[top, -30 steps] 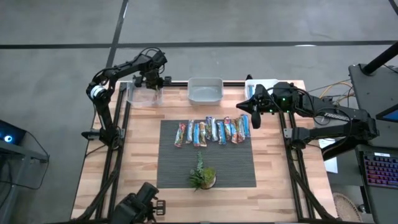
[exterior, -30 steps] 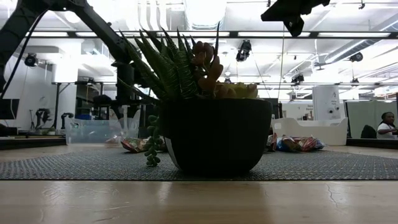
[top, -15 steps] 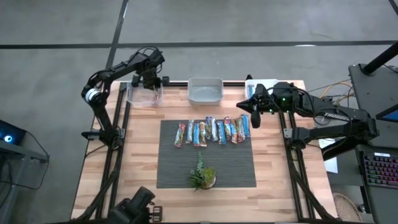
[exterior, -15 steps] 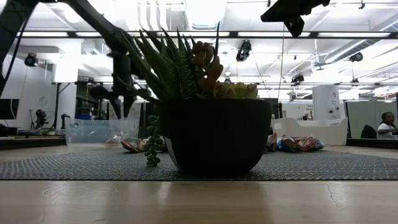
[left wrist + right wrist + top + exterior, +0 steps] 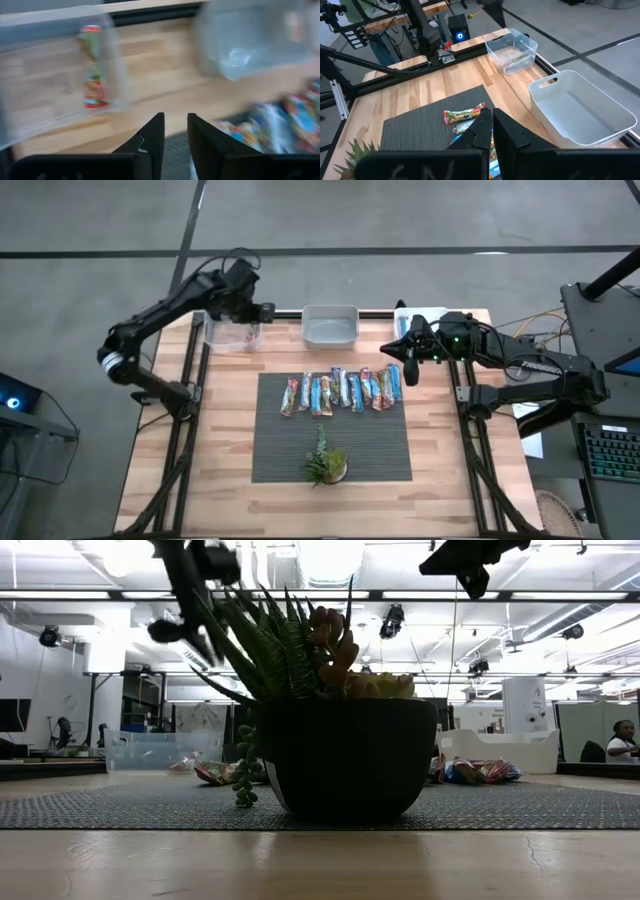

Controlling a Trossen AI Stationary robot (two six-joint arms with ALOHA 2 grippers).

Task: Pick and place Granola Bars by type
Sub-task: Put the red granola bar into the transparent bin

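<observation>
The left gripper (image 5: 174, 131) was held empty, slightly parted, above the clear bin (image 5: 232, 333) (one bar (image 5: 93, 82) seemingly inside); the right gripper (image 5: 491, 123) was closed.

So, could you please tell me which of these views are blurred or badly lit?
Left wrist view: motion-smeared, the clear bin and granola bars soft. Low view: backlit by ceiling lights, so the potted plant is a dark silhouette. High view and right wrist view: evenly lit and sharp.
</observation>
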